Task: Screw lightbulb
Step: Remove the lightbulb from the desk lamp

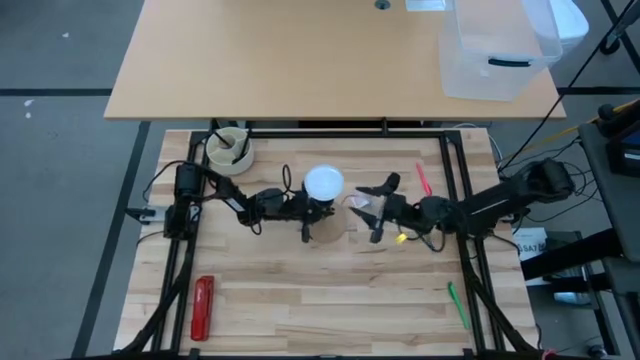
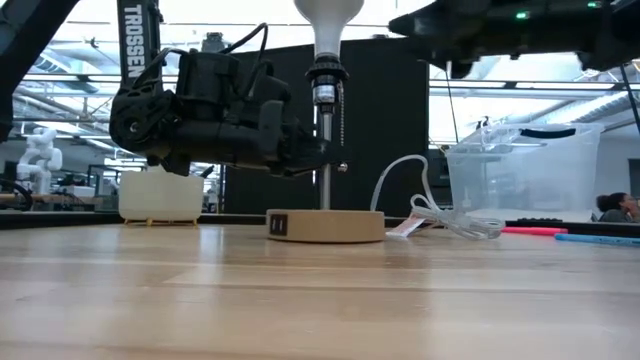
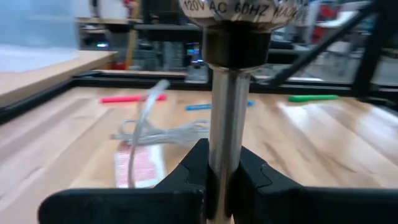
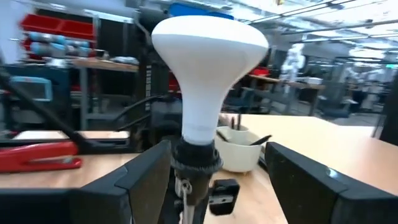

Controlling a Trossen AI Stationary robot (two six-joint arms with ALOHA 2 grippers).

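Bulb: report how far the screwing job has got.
Done: the bulb sits in the socket atop the lamp pole. In hand: left pincer clamps the pole; right pincer stands open beside the bulb. Left: whether it is fully tightened cannot be told.

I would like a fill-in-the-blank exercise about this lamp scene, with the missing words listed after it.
1. The lightbulb sits in the black socket at the top of a thin metal ____.
2. The left gripper is shut on the lamp's ____.
3. The right gripper stands ____ beside the lightbulb.
4. The lamp's round base is made of ____.

Missing words: pole; pole; open; wood
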